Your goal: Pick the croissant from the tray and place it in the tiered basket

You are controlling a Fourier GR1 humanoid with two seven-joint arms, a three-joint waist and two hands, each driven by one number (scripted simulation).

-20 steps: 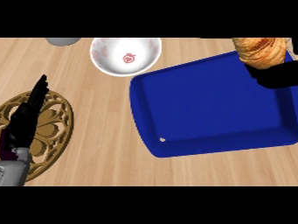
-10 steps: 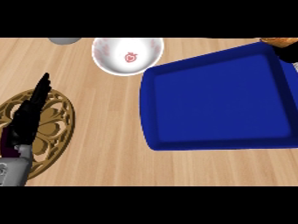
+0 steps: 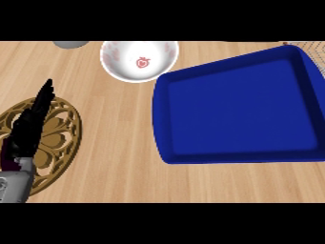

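1 blue tray (image 3: 242, 112) at right, 1 white bowl (image 3: 138, 59) above; 1 left hand (image 3: 31, 125), fingers straight, at lower left.

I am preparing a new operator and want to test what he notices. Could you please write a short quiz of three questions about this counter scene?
1. True or false: a croissant lies in the blue rectangular tray.
2. Which picture is printed inside the white round bowl? A) a lemon B) a red strawberry C) a blue fish
3. Fill in: the black left hand, fingers straight, shows over the ______ wooden trivet with a carved flower pattern.

Key
1. False: the tray holds nothing.
2. B
3. round. The right hand is barely in view; part of a wire basket shows at the upper right edge.
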